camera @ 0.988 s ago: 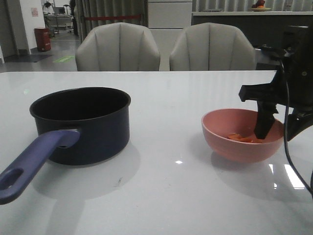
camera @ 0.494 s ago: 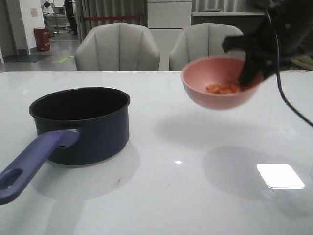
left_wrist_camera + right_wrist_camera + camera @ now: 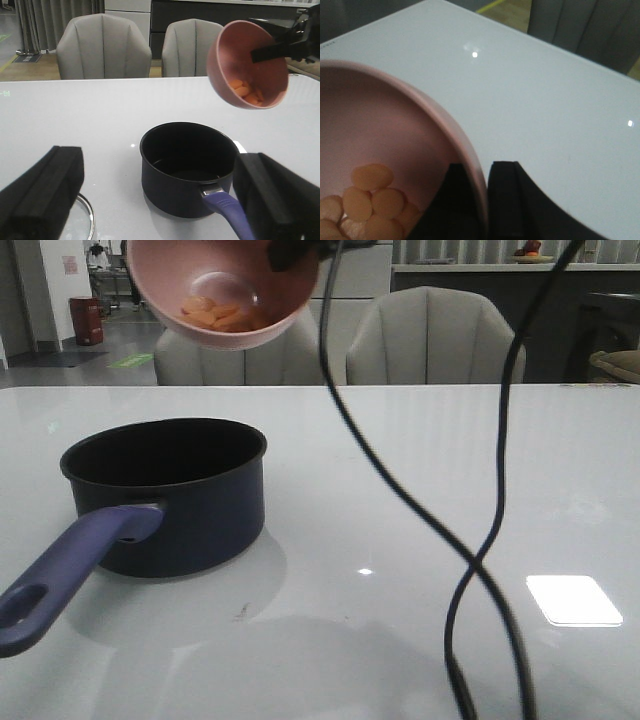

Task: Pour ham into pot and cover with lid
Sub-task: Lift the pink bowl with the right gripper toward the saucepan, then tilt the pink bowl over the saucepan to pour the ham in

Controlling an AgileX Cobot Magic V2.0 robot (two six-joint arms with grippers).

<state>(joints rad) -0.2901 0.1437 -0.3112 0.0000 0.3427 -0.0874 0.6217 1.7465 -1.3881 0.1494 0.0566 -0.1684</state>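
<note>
The dark navy pot (image 3: pixel 165 495) stands on the white table at the left, its purplish-blue handle (image 3: pixel 70 575) pointing toward me; its black inside looks empty. My right gripper (image 3: pixel 485 186) is shut on the rim of the pink bowl (image 3: pixel 225 290). It holds the bowl high above the pot's far side, tilted, with the ham slices (image 3: pixel 215 312) still inside. The left wrist view also shows the bowl (image 3: pixel 247 62), ham (image 3: pixel 245 92) and pot (image 3: pixel 187 167). My left gripper (image 3: pixel 157 162) is open and empty, short of the pot. Only an edge of the glass lid (image 3: pixel 82 220) shows; its knob is hidden.
Two grey chairs (image 3: pixel 240 340) stand behind the table's far edge. Black cables (image 3: pixel 480 540) from the right arm hang across the middle and right of the front view. The white table (image 3: pixel 450 440) reflects a bright light patch at the right.
My right gripper lifted the pink bowl off the table at the right, carried it up and left over the pot, and tilted it. The pot has not moved.
</note>
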